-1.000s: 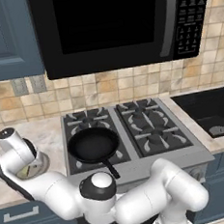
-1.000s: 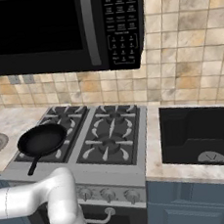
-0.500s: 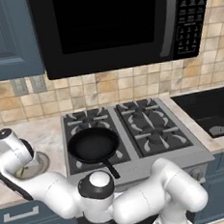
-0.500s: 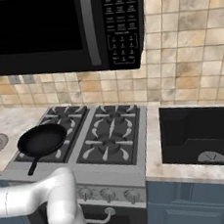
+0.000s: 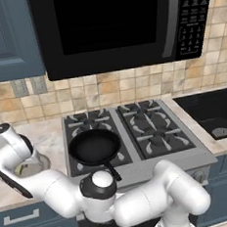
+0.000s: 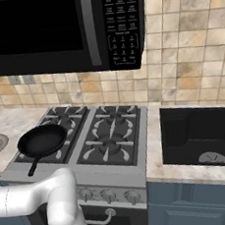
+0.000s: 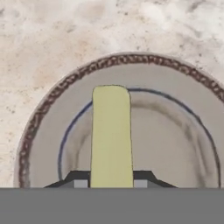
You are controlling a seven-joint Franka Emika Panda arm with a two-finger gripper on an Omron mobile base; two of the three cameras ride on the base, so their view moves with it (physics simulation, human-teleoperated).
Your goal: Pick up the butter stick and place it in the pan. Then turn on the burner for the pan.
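Pale yellow-green, the butter stick (image 7: 111, 135) lies on the grey plate (image 7: 48, 131), the gripper (image 7: 111, 179) pinching its near end; probably soft and slippery, it wants a gentle mid-length hold.

Glossy white, rounded arm segments (image 5: 158, 199) joined by dark black joint rings, one round black-and-white cap (image 5: 98, 182) facing up. Small dark square-tipped fingers (image 7: 78, 178) with pale grey inner pads.

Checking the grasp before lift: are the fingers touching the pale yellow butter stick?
Touching. In the hand view, both dark fingers sit flush against the pale yellow butter stick's sides, no gap, over the grey plate.
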